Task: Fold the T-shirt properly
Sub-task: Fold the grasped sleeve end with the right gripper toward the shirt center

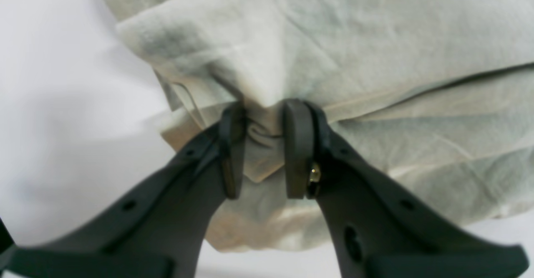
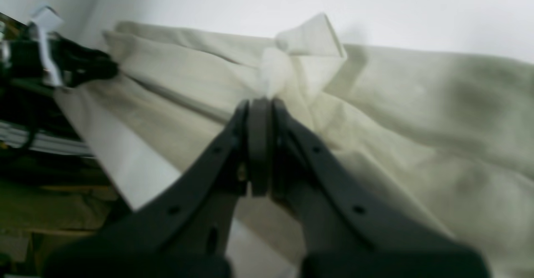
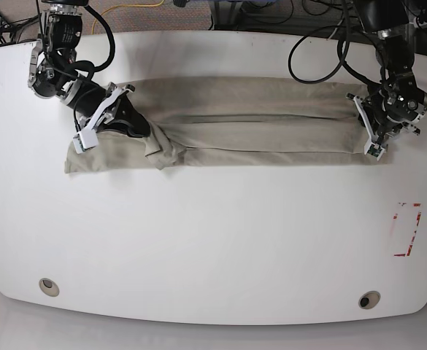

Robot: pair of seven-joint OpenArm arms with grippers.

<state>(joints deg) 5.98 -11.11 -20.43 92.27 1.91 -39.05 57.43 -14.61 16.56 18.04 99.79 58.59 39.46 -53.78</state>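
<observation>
White table (image 3: 213, 240), cables trailing off the far edge; stretched across its far half as a long narrow band, the T-shirt (image 3: 257, 124), already folded lengthwise; left gripper (image 1: 265, 144) clamped on a bunched wad at one end, jaws held slightly apart by the cloth; right gripper (image 2: 259, 111) pinched tight on a thin fold nearer the other end. Likely trouble: thin pinch slipping under tension; uneven lift skewing the band; bunched layers spoiling the crease.

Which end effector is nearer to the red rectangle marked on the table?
Left. The left end effector grips the T-shirt just above the red rectangle; the right end effector is across the table.
</observation>
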